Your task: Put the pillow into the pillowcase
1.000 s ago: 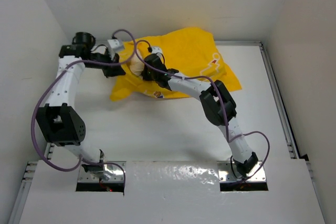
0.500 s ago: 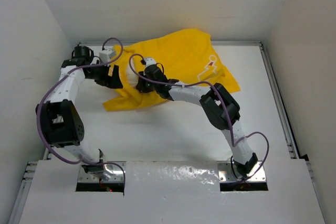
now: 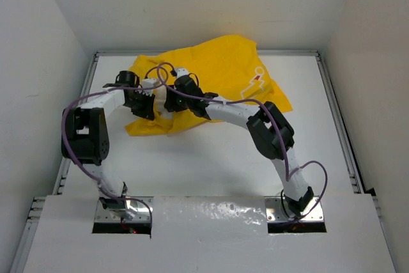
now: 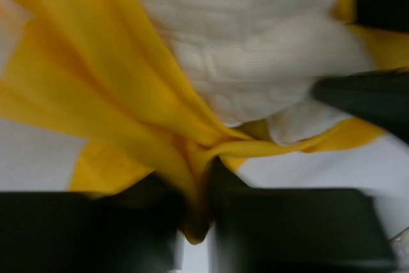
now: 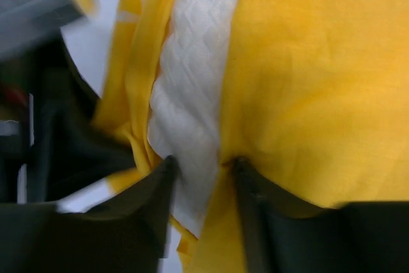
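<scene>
The bright yellow pillowcase [image 3: 217, 75] lies bunched at the back middle of the table. The cream-white pillow [image 4: 255, 36] shows through its open end in the wrist views; from above it is mostly hidden by the arms. My left gripper [image 3: 148, 103] is shut on a fold of the pillowcase [image 4: 192, 158] at the opening's left edge. My right gripper [image 3: 174, 103] is closed on the pillow's quilted corner [image 5: 192, 113] together with yellow fabric [image 5: 307, 81]. The two grippers sit close together at the opening.
White walls enclose the table on the left, back and right. A metal rail [image 3: 339, 119] runs along the right side. Both arms' purple cables [image 3: 156, 71] loop over the pillowcase opening.
My left arm has swung right and down toward the right gripper, closing on the pillowcase edge. The right gripper has shifted slightly. The fabric's left side has spread toward the back left.
</scene>
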Tool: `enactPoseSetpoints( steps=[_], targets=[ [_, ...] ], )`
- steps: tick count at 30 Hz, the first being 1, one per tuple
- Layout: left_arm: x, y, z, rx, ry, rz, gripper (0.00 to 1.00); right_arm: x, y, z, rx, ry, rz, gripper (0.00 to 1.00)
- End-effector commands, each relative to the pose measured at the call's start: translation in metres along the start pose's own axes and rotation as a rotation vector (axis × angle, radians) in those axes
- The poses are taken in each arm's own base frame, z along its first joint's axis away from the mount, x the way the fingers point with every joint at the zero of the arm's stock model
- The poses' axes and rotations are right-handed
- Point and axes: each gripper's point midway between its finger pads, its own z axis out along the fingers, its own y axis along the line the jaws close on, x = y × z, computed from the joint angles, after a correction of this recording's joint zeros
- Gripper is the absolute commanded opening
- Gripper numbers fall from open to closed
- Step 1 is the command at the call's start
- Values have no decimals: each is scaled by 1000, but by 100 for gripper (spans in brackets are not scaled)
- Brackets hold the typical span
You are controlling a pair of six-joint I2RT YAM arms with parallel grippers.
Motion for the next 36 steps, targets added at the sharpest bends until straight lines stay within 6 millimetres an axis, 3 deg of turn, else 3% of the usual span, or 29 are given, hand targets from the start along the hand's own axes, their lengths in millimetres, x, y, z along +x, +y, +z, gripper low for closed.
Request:
enactPoseSetpoints(
  steps=[1,2,3,5,8,11,12,13,14,16,17,18,19,20,21,22,23,24,25,26,27,28,29,30,31,32,33,34,36],
  targets=[
    [-19,20,5,-47,-19,-5,3,11,-16,6,71,55,29,36],
    [-27,14,0,-15,-44,2,0,18,-22,7,83,73,40,7],
    [-35,12,-7,6,-72,7,0,22,-19,7,67,87,52,0],
    [-74,1,-42,41,-204,53,0,20,-10,5,10,76,46,0],
    [-151,-35,-123,139,-496,170,0,-11,16,-3,-62,-13,17,0],
    [-193,-67,-182,185,-667,258,0,-48,46,-10,-138,-72,16,0],
    [-196,-69,-179,216,-655,247,0,-45,48,-6,-143,-46,16,0],
    [-197,-73,-180,239,-651,244,0,-71,64,-10,-179,-80,14,0],
    [-195,-67,-171,224,-633,225,0,-79,69,-10,-190,-82,-10,6],
    [-186,-26,-147,70,-575,164,12,-102,71,-18,-189,-70,-46,52],
    [-170,-12,-137,40,-512,122,44,-112,64,-25,-169,-70,-58,75],
    [-159,6,-125,16,-458,87,51,-115,31,-31,-103,-38,-35,96],
    [-146,34,-130,-28,-437,30,56,-139,22,-60,-95,-77,-22,99],
    [-133,49,-135,-37,-411,-26,75,-145,1,-77,-67,-80,0,99],
    [-117,81,-148,-75,-420,-92,82,-125,-59,-85,35,-39,48,99],
    [-108,92,-159,-86,-415,-120,99,-152,-67,-132,56,-116,39,99],
    [-100,102,-170,-102,-418,-134,100,-150,-110,-153,139,-121,59,99],
    [-92,115,-181,-140,-417,-117,100,-110,-142,-162,210,-45,76,98],
    [-77,134,-197,-204,-413,-150,100,-112,-152,-190,241,-68,51,59],
    [-63,152,-207,-307,-375,-143,99,-71,-188,-199,322,20,97,23],
    [-50,162,-207,-352,-344,-149,68,-54,-202,-207,363,50,112,0],
    [-42,169,-206,-396,-311,-149,31,-42,-215,-217,393,66,126,0],
    [-30,182,-204,-462,-262,-175,7,-8,-229,-220,441,140,141,0],
    [-21,190,-197,-481,-243,-194,0,5,-238,-223,478,166,154,3],
    [-15,195,-192,-493,-221,-199,0,18,-244,-223,506,193,166,40],
    [-5,203,-179,-487,-184,-218,1,39,-253,-221,520,239,185,63],
    [3,206,-168,-469,-156,-223,39,48,-255,-218,528,257,204,79],
    [15,209,-147,-419,-111,-238,61,65,-261,-215,546,297,219,90],
    [27,205,-125,-342,-73,-251,84,82,-269,-213,585,331,245,93]
  ],
)
